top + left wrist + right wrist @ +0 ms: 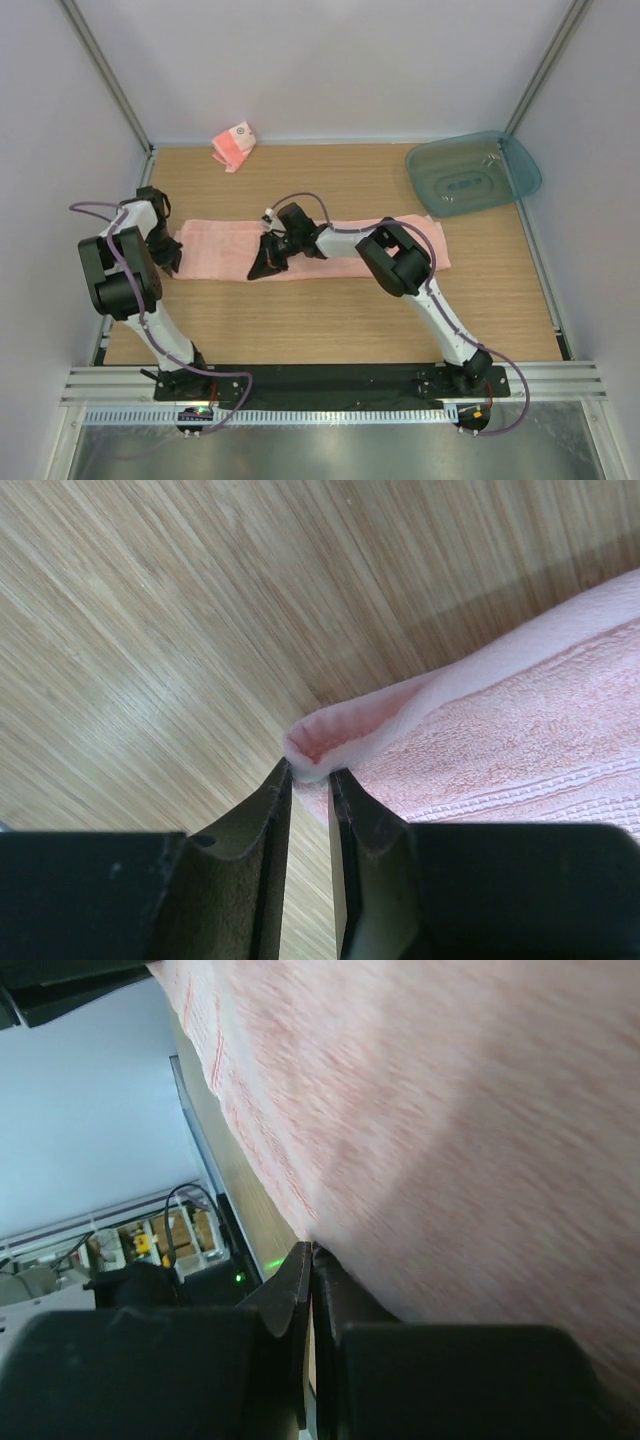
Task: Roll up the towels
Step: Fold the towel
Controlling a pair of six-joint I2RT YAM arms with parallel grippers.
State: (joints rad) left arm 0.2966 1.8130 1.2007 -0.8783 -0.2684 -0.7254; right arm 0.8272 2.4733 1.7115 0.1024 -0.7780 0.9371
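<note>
The larger plain pink towel (220, 250) lies as a long strip across the middle of the wooden table. My left gripper (172, 255) is at its left end. In the left wrist view a folded corner of this towel (520, 730) sits pinched between the nearly closed tips of the left gripper (310, 772). My right gripper (265, 265) is at the strip's near edge, left of centre. In the right wrist view the right gripper (312, 1250) is shut, with the towel's (450, 1110) edge meeting its tips. The smaller striped towel (235, 147) lies bunched at the back edge.
A teal plastic tray (472, 172) sits at the back right corner. Grey walls and metal frame posts enclose the table on three sides. Both arm bases stand on the black rail at the near edge.
</note>
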